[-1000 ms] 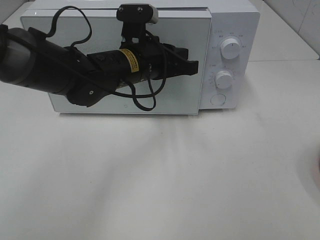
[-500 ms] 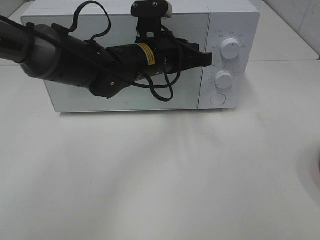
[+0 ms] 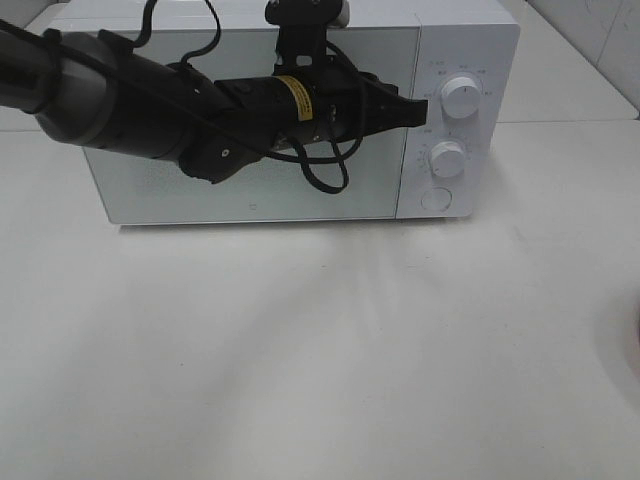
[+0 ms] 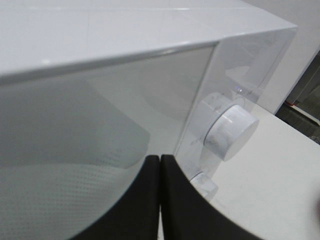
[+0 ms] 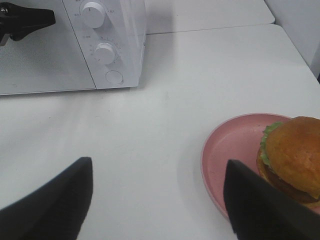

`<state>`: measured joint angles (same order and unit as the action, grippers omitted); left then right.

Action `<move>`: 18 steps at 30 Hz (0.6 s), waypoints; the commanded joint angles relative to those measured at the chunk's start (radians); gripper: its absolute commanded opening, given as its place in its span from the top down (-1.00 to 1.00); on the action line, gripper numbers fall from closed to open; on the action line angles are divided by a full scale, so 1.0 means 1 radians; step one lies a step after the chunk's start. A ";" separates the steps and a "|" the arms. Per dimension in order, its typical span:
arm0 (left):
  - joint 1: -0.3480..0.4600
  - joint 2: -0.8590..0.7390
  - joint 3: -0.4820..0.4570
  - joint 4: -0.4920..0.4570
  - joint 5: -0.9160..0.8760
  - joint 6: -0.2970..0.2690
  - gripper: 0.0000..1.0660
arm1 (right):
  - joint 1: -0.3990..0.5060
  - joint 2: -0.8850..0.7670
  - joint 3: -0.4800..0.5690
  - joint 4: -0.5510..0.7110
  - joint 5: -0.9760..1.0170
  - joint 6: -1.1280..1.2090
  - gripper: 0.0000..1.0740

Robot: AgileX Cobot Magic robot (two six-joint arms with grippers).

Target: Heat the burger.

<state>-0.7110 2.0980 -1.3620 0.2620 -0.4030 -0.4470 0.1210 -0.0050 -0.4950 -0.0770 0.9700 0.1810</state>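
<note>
The left gripper (image 3: 415,112), fingers pressed together, points at the microwave (image 3: 470,40) door edge; the right gripper (image 5: 157,200) (spread wide) hovers beside the burger (image 5: 292,155) on its plate (image 5: 227,155).

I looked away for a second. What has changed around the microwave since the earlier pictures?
The left hand, shut, has moved right across the microwave door to its edge by the upper knob, and the door, ajar before, now sits flush. The microwave and both knobs stayed put.
</note>
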 commanded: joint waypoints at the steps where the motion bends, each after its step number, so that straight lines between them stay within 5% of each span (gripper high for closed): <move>1: -0.019 -0.065 0.014 0.037 0.076 0.018 1.00 | -0.004 -0.024 0.002 0.003 -0.008 -0.001 -0.32; 8: -0.065 -0.160 0.089 0.065 0.244 0.018 1.00 | -0.004 -0.024 0.002 0.003 -0.008 -0.001 -0.32; 18: -0.115 -0.334 0.142 0.065 0.737 0.038 1.00 | -0.004 -0.024 0.002 0.003 -0.008 -0.001 -0.32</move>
<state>-0.8190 1.8050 -1.2250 0.3270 0.2170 -0.4230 0.1210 -0.0050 -0.4950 -0.0770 0.9700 0.1810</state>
